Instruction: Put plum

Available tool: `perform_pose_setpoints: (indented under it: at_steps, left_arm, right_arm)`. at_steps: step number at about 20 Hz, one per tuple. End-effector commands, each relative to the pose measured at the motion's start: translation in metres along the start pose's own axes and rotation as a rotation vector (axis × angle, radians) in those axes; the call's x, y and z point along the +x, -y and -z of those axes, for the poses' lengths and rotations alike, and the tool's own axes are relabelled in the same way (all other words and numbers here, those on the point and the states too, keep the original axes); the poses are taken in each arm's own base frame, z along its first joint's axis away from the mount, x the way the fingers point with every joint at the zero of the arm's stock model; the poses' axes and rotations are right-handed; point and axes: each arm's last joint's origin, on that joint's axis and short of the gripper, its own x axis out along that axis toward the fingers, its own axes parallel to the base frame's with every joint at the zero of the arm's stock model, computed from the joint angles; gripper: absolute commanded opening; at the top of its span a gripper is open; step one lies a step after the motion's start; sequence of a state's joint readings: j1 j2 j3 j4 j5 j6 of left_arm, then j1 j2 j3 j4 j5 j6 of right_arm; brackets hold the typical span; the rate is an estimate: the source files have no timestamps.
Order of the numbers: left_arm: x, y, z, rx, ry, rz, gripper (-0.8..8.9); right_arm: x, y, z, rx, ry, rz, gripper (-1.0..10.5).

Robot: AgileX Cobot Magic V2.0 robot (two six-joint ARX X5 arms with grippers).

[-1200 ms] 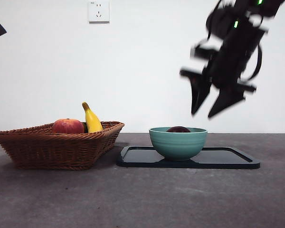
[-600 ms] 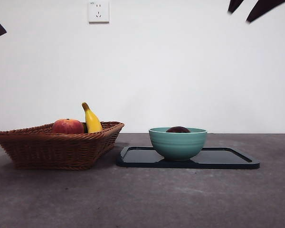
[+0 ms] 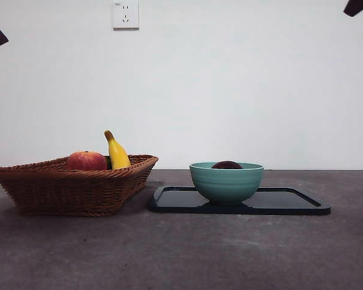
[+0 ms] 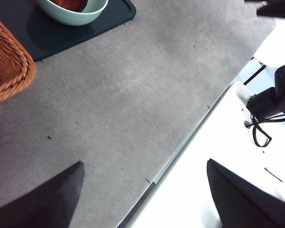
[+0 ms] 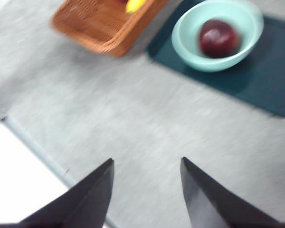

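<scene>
**Plum in bowl, both grippers clear**

Item: the plum (image 5: 218, 38). Round, dark maroon-red skin with a faint sheen; nearly black where only its crown (image 3: 227, 164) shows above the bowl's rim in the front view. Slightly blurred in the right wrist view, so no finer surface detail can be told. Location: inside the bowl (image 3: 226, 182), resting on its floor, nothing gripping it.

Landmark: the bowl, pale teal, ribbed outside, upright. It stands on a dark flat tray (image 3: 290, 202), toward the tray's basket-side end.

Beside the bowl, off the tray: a brown wicker basket (image 3: 72, 184), its corner near the tray's edge. It holds a red-orange apple (image 3: 86, 161) and a yellow banana (image 3: 117, 152) that stands up with its stem end highest.

All rest on a grey table (image 3: 181, 254).

Right gripper (image 5: 145, 168): high above the table, well apart from the bowl, looking down on it; jaws apart, holding nothing.

Left gripper (image 4: 145, 171): over the table's edge, well apart from the bowl; jaws wide apart, holding nothing.

On the wall behind the bowl: a white socket (image 3: 126, 14).
</scene>
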State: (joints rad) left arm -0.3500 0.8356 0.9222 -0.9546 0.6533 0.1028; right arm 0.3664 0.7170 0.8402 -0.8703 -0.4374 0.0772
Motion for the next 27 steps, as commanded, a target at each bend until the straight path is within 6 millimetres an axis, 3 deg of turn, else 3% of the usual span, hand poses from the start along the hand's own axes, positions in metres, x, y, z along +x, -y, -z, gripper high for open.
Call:
perform_pose_setpoints:
  at_steps: [1,20,27]
  left_arm:
    - [-0.001,0.001,-0.003,0.012,0.01,0.006,3.97]
    - [-0.001,0.001,-0.005,0.003,0.026,0.004,3.97]
    - [0.015,-0.001,-0.043,-0.035,0.145,-0.037,4.06]
  right_arm:
    - [0.0,-0.001,0.004,-0.02,0.007,-0.037,2.2]
    - [0.0,-0.002,0.005,-0.019,0.013,-0.04,2.2]
    - [0.0,-0.002,0.005,-0.019,0.013,-0.04,2.2]
